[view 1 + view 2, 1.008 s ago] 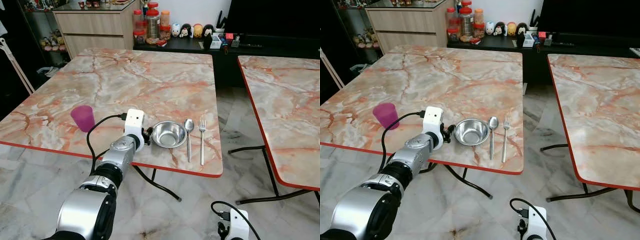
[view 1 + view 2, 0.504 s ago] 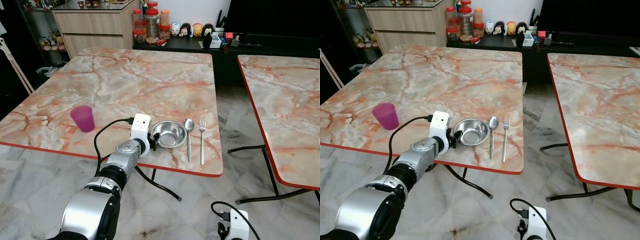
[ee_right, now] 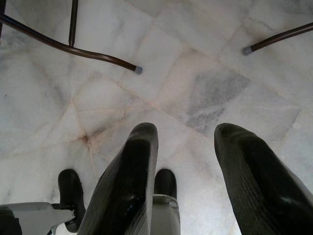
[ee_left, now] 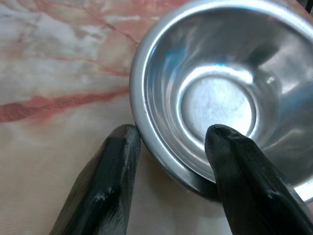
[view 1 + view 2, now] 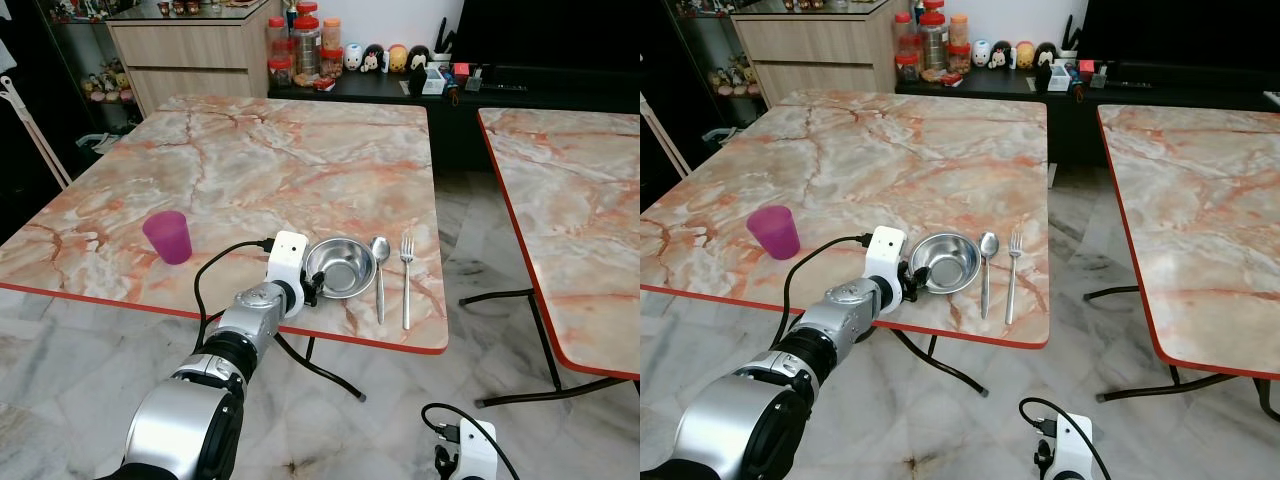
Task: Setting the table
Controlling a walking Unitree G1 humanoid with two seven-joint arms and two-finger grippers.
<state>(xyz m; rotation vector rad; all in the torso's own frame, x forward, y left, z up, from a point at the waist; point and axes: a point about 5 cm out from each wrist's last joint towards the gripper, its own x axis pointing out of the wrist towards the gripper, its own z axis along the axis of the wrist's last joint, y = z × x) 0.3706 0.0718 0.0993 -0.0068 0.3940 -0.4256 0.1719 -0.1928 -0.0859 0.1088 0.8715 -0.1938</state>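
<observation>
- Across the middle and left of the head views lay the marble-patterned worktop (image 5: 260,160) with its red edge; a second worktop (image 5: 570,200) stood at the right of the frame, apart from the first.
- Along the top of the frame ran a dark sideboard (image 5: 400,88) carrying jars and small figurines.
- From the lower left of the frame the silver left arm reached up to the front edge of the worktop, and the left hand (image 4: 171,142) sat at the near rim of the steel bowl (image 5: 340,267).
- Its fingers (image 4: 110,171) were spread, one outside the rim and one inside the bowl, straddling the wall without a firm squeeze visible.
- Just right of the bowl lay a spoon (image 5: 380,270), then a fork (image 5: 406,275), side by side.
- At the left of the frame stood a purple cup (image 5: 168,236), upright, well apart from the bowl.
- Low in the frame the right hand (image 3: 186,161) hung open over the marble floor (image 3: 205,73).
</observation>
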